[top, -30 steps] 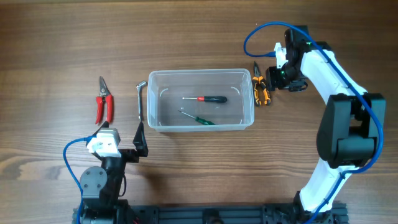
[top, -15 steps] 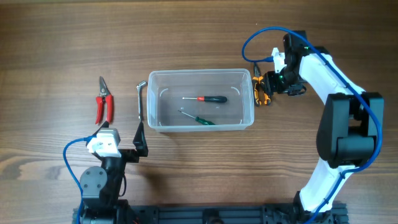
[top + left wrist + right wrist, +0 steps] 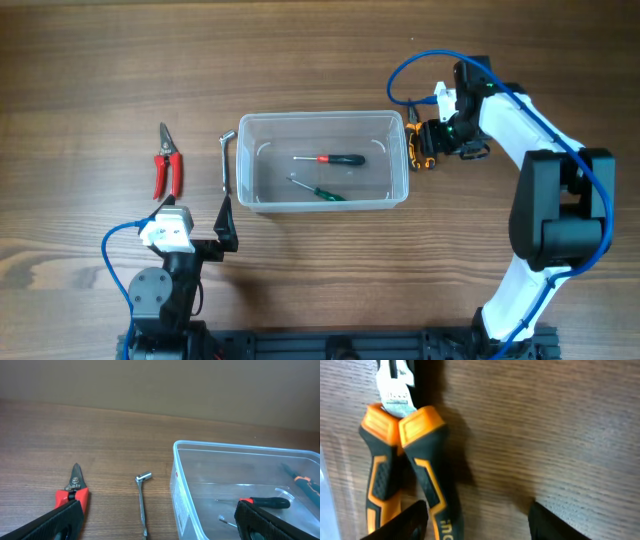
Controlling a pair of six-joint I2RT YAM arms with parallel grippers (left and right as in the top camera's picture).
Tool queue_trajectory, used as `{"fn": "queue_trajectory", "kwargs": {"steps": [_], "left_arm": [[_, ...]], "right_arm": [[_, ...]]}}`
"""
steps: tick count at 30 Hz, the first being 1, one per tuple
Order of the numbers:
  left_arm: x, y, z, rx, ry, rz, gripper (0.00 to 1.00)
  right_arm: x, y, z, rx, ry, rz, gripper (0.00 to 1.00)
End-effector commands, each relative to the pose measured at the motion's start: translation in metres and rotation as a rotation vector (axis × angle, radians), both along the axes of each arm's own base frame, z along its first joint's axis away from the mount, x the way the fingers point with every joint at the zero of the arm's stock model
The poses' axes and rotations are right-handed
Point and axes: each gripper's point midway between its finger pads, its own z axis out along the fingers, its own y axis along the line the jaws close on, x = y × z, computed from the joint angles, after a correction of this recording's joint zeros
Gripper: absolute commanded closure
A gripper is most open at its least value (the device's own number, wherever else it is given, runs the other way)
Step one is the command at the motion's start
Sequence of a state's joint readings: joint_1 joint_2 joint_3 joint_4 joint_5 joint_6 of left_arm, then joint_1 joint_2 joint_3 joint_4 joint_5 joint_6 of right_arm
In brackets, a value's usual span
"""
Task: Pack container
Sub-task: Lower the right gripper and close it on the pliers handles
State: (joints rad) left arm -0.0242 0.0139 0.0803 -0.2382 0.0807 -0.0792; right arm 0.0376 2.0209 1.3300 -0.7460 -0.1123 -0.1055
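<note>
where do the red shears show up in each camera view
overhead: red shears at far left, left of the container.
left wrist: lower left, tips pointing away from the camera.
right wrist: not in it; only orange pliers on wood.
shared landmark: the metal L-wrench lies between shears and container in the overhead and left wrist views.

Brown wood-grain desk point(image 3: 320, 50), clear translucent container point(image 3: 322, 115), red-and-black screwdriver point(image 3: 335, 159), green-handled screwdriver point(image 3: 322, 192), red-handled pruners point(image 3: 166, 165), silver wrench point(image 3: 226, 160), orange-and-black pliers point(image 3: 405, 470), white-and-black right arm point(image 3: 515, 115).
</note>
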Motion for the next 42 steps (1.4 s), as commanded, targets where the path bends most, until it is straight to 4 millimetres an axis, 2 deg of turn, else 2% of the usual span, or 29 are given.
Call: {"fn": "queue_trajectory", "kwargs": {"steps": [1,4,9,12,19,23,29,33,38,42], "left_arm": [[0.0,-0.001,-0.001,0.017,-0.005,-0.011,0.0],[0.0,-0.001,-0.001,0.017,-0.005,-0.011,0.0],[0.0,-0.001,-0.001,0.017,-0.005,-0.011,0.0],[0.0,-0.001,-0.001,0.017,-0.005,-0.011,0.0],[0.0,-0.001,-0.001,0.017,-0.005,-0.011,0.0],[0.0,-0.001,-0.001,0.017,-0.005,-0.011,0.0],[0.0,-0.001,-0.001,0.017,-0.005,-0.011,0.0],[0.0,-0.001,-0.001,0.017,-0.005,-0.011,0.0],[0.0,-0.001,-0.001,0.017,-0.005,-0.011,0.0],[0.0,-0.001,-0.001,0.017,-0.005,-0.011,0.0]], "right_arm": [[-0.01,0.004,-0.013,0.025,0.036,0.001,0.39],[-0.008,0.004,-0.013,0.025,0.028,0.002,0.43],[0.0,0.004,-0.012,0.027,-0.006,0.003,0.39],[0.004,0.004,-0.011,0.026,-0.023,0.019,0.32],[0.01,0.012,-0.01,0.032,-0.061,0.122,0.3],[0.01,0.016,-0.01,0.024,-0.069,0.156,0.4],[0.01,0.016,-0.01,0.024,-0.067,0.156,0.42],[0.01,0.016,-0.01,0.024,-0.067,0.156,0.48],[0.009,0.016,-0.01,0.024,-0.067,0.156,0.66],[0.009,0.016,-0.01,0.024,-0.066,0.156,0.7]]}}
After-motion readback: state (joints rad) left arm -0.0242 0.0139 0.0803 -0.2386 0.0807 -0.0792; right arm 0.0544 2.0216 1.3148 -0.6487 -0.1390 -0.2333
